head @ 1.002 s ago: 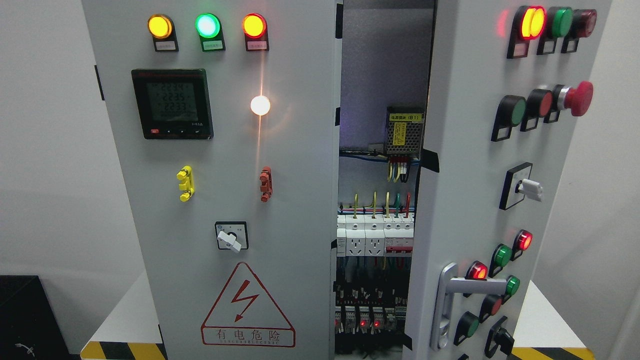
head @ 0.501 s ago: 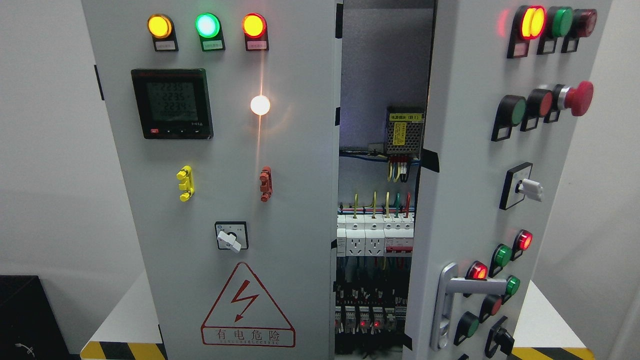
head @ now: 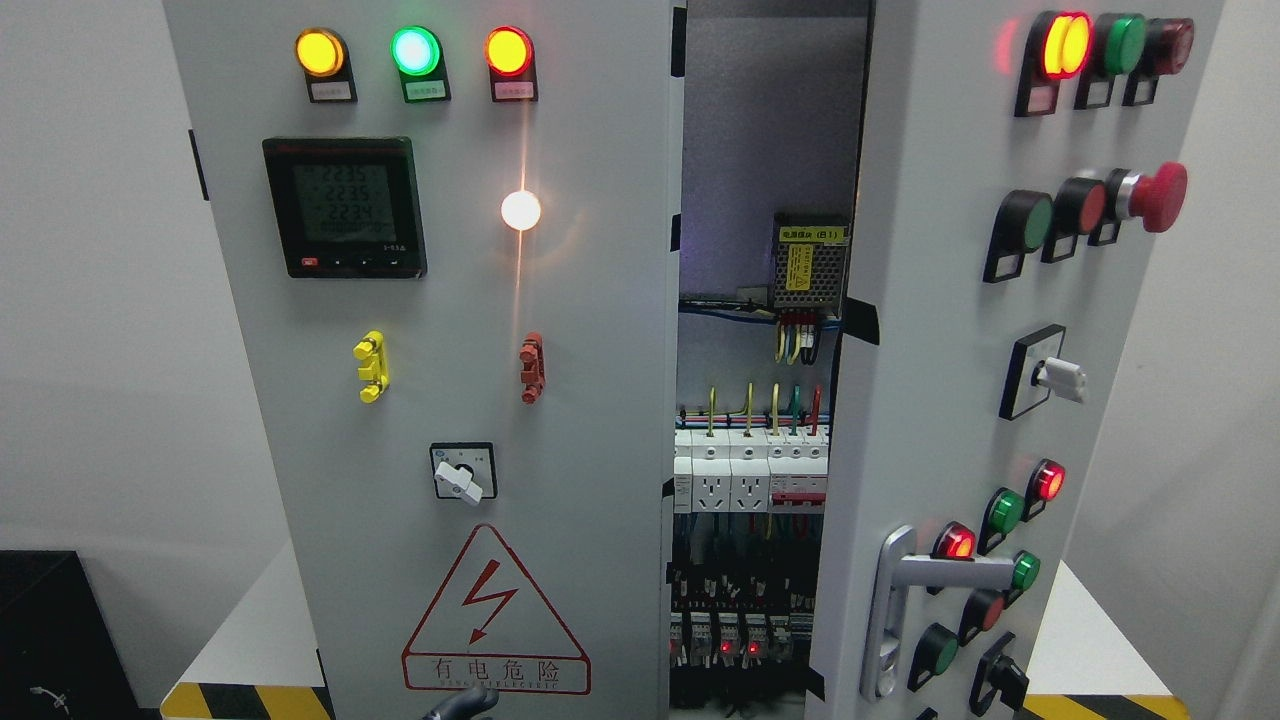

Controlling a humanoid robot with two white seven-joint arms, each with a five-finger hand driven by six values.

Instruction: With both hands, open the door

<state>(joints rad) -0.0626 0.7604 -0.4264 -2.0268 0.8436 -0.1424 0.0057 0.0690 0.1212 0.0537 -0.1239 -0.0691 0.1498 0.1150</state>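
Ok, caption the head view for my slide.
Electrical cabinet with its right door ajar, breakers showing in the gap, handle untouched; a dark robot hand tip at the bottom edge.

A white surface (head: 245, 625) carries the grey electrical cabinet (head: 450, 400), which stands upright on it and covers most of its width. Bare strips of the surface show at the lower left and at the lower right (head: 1090, 640) of the cabinet. Yellow-and-black hazard tape (head: 245, 702) runs along its front edge on both sides.
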